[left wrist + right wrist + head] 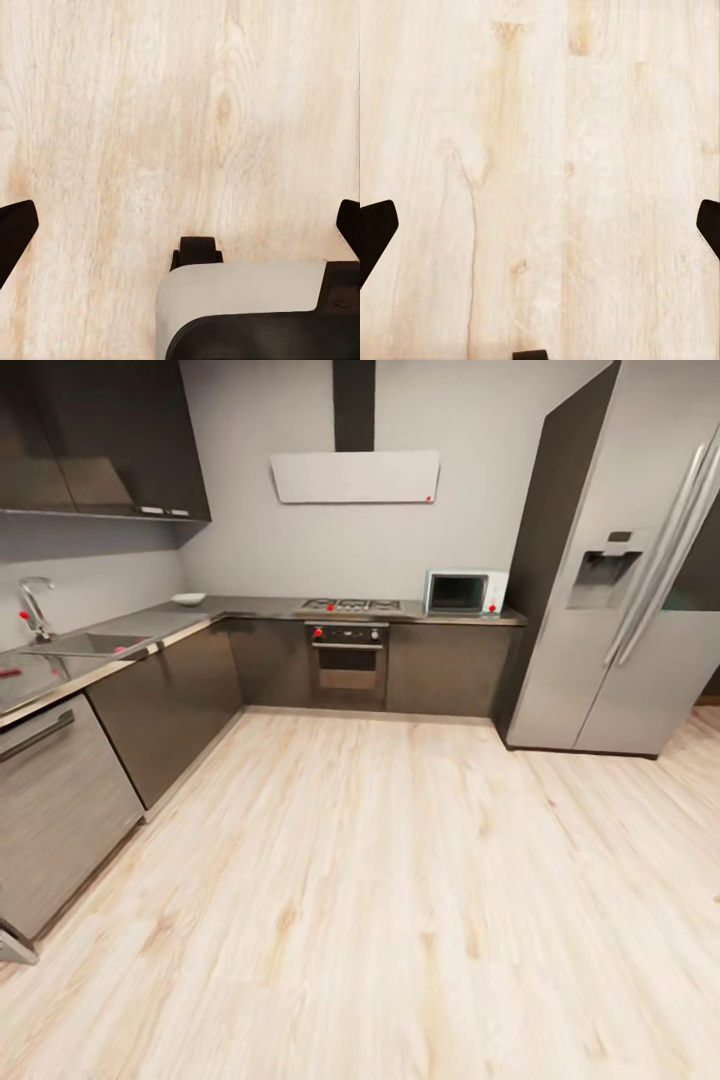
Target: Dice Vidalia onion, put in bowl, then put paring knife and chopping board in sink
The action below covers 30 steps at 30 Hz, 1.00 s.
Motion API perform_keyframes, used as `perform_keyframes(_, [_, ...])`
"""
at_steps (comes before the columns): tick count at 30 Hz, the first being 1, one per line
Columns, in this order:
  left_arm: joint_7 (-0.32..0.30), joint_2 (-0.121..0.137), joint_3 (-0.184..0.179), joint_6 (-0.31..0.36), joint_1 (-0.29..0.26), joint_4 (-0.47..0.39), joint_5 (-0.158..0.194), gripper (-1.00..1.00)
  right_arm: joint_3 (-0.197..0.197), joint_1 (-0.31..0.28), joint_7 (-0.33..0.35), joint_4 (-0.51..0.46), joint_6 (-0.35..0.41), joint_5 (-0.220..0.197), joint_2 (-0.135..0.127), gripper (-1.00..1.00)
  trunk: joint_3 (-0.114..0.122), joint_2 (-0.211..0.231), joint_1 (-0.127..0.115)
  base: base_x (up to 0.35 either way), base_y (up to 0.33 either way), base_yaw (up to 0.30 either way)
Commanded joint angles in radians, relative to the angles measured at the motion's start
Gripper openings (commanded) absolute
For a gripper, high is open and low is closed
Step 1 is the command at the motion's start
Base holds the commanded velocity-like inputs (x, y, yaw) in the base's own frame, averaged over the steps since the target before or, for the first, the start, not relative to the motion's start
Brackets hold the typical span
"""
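1. Here, the head view took in the kitchen [360,660] from across a light wood floor [400,900], with the grey table [150,622] running along the left edge and the far wall.
2. The sink [90,644] sat at the left edge of the frame, its chrome tap [33,608] rising just behind it.
3. The bowl [188,599] stood on the table at the upper left, beyond the sink and well apart from it.
4. A small red shape lay at the far left edge on the table; what it was could not be told.
5. The hob [350,604], oven [347,658] and microwave [465,592] lined the far wall, and the fridge [625,560] filled the upper right.
6. In the left wrist view, the left claw [180,225] was spread wide, one dark fingertip [13,229] at each side edge, holding nothing, with floor behind it.
7. In the right wrist view, the right claw [540,225] was likewise spread wide and empty over the floor.
8. Both claws were far from the sink and bowl, which appeared in neither wrist view.
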Motion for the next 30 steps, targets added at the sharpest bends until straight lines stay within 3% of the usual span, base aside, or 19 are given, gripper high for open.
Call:
perform_keyframes(1, [0.001, 0.0, 0.001, -0.001, 0.0, -0.001, 0.001, 1.0, 0.001, 0.0, -0.004, 0.0, -0.002, 0.001, 0.0, 1.0, -0.002, 0.0, 0.0, 0.197, -0.192, 0.209])
perform_keyframes(30, [0.0, 0.0, 0.013, -0.001, 0.0, -0.001, 0.001, 1.0, 0.002, 0.0, -0.004, 0.001, -0.002, 0.001, 0.001, 1.0, -0.038, 0.0, 0.0, 0.199, -0.198, 0.209])
